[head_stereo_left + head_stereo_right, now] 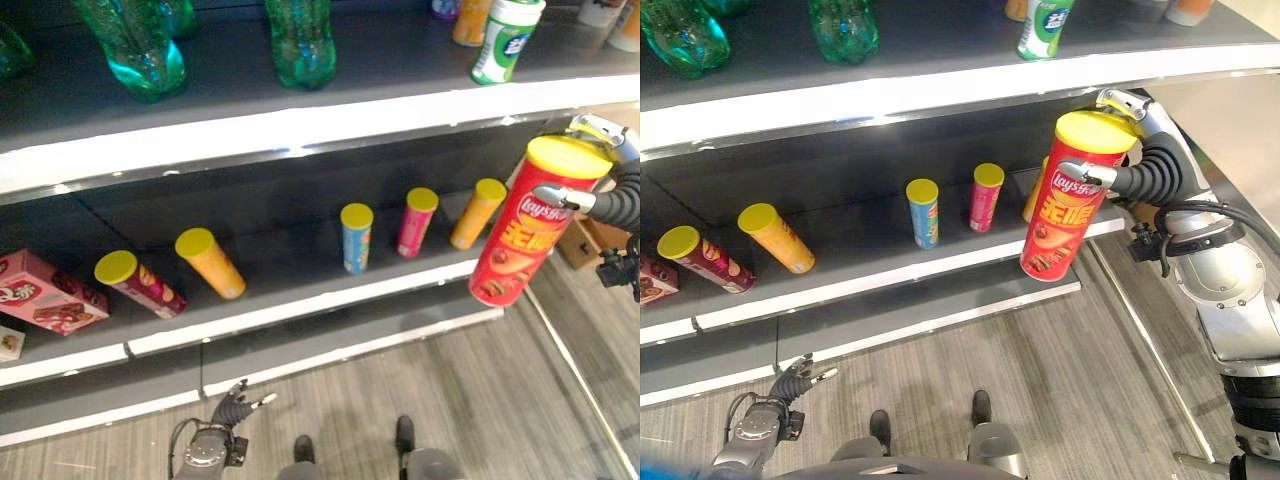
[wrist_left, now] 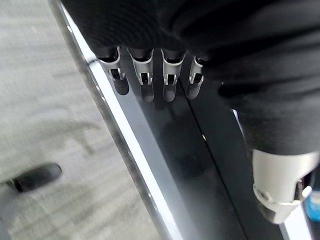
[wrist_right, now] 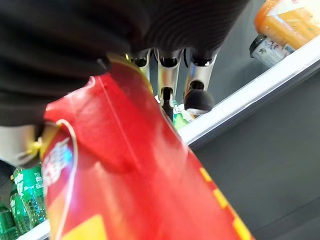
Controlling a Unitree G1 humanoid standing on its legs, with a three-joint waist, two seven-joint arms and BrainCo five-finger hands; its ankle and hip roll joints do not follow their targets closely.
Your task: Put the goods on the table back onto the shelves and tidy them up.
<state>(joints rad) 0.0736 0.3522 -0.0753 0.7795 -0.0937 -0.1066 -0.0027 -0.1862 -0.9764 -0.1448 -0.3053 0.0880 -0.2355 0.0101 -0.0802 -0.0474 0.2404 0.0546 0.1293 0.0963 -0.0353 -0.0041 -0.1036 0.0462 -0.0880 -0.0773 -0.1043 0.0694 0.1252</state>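
A tall red chips can (image 1: pixel 520 240) with a yellow lid hangs tilted in the air before the right end of the middle shelf (image 1: pixel 290 268). My right hand (image 1: pixel 1145 165) is shut on its upper part, thumb across the front and fingers (image 3: pixel 167 75) behind the lid. From the right wrist the red can (image 3: pixel 150 185) looms close. My left hand (image 1: pixel 232 408) hangs low in front of the shelves, its fingers (image 2: pixel 145 70) relaxed and holding nothing.
On the middle shelf stand a maroon can (image 1: pixel 140 283), a yellow can (image 1: pixel 210 262), a blue can (image 1: pixel 356 238), a pink can (image 1: pixel 417 222), an orange can (image 1: pixel 477 212) and a pink box (image 1: pixel 45 292). Green bottles (image 1: pixel 135 45) and a white-green bottle (image 1: pixel 507 40) stand above. A cardboard box (image 1: pixel 580 240) sits at right.
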